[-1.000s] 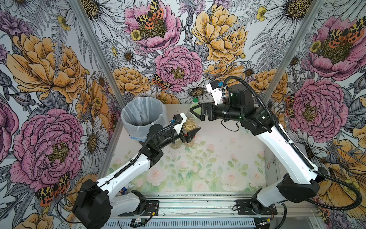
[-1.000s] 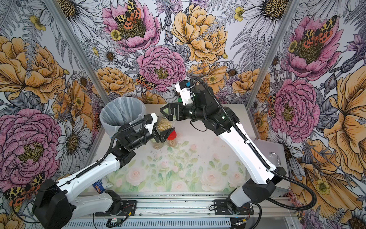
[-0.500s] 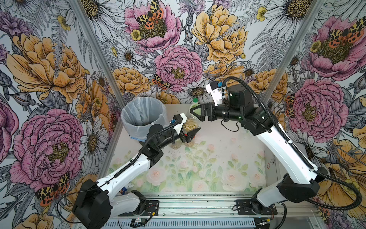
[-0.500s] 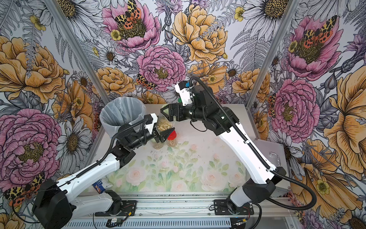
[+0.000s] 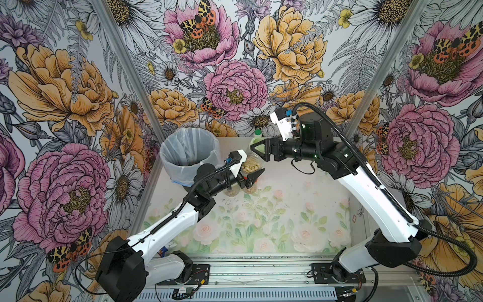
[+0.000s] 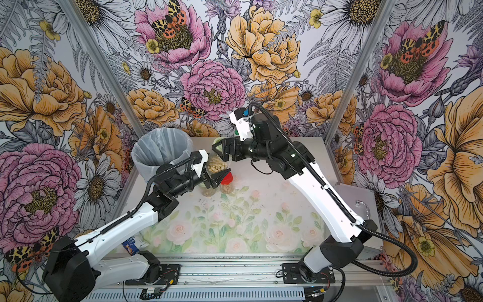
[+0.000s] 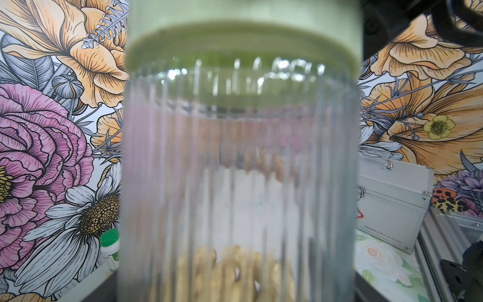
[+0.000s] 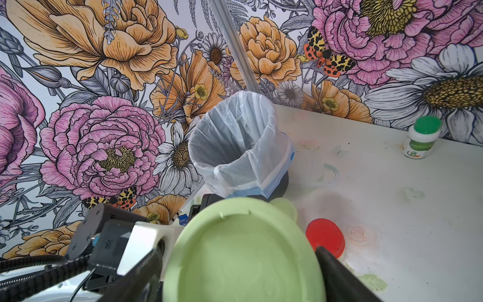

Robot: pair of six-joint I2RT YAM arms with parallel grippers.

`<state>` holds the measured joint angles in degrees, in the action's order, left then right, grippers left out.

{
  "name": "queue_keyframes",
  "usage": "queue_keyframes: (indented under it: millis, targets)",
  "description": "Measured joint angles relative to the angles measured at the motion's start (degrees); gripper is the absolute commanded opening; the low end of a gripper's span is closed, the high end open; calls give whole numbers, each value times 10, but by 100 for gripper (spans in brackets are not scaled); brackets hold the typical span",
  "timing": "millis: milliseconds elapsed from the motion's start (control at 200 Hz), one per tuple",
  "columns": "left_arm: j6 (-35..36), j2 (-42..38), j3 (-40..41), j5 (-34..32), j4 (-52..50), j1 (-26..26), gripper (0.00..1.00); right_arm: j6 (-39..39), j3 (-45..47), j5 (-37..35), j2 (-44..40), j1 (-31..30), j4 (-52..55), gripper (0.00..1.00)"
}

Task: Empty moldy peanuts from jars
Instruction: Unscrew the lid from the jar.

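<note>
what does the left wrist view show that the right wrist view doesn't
Only the left wrist view: the side of the ribbed glass jar, the peanuts inside it, and a silver case. Only the right wrist view: the bag-lined bin and a red lid. Both: the held jar's pale green lid, seen edge-on versus from above, and the small white bottle with a green cap.
</note>
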<state>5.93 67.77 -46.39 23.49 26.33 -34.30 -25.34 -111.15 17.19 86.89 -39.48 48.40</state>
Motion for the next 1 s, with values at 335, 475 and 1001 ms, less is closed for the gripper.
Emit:
queue_keyframes:
  millis: [335, 475, 1001]
  targets:
    - [3, -1, 0, 2, -10, 0, 19, 11, 1, 0, 0, 0, 12, 79]
    - [6, -2, 0, 3, -16, 0, 17, 19, 1, -1, 0, 0, 16, 77]
    - [20, -8, -1, 26, -28, 0, 16, 171, -17, 37, 0, 0, 43, 75]
